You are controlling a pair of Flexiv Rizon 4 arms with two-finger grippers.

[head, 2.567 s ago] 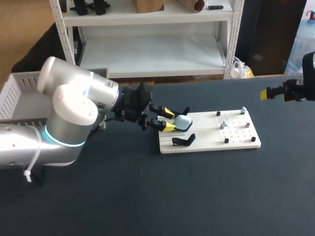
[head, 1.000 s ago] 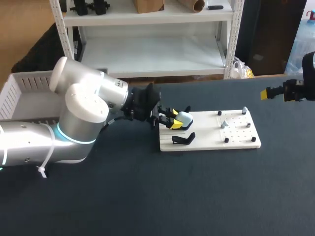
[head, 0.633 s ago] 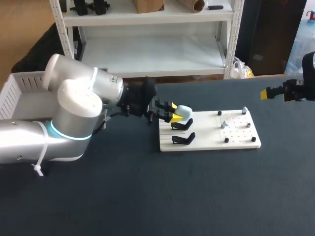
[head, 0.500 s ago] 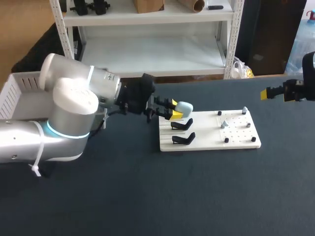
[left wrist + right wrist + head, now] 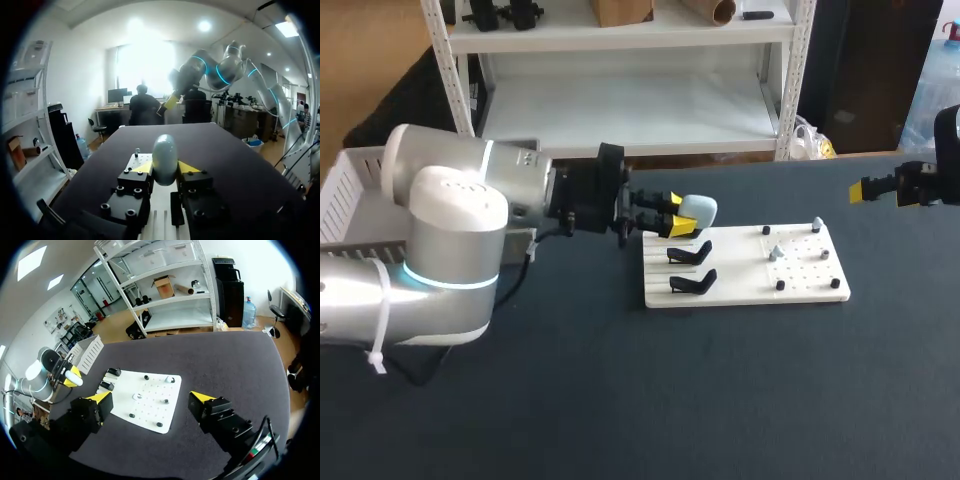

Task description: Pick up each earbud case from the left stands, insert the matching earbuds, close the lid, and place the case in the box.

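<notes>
Left tool [image 5: 675, 217] gripping pale earbud case [image 5: 699, 210] (lid shut), near black stands [image 5: 691, 255]

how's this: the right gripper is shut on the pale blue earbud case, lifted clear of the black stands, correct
Wrong side: the left gripper is shut on the pale blue earbud case, lifted clear of the black stands, as the head view shows.
</notes>
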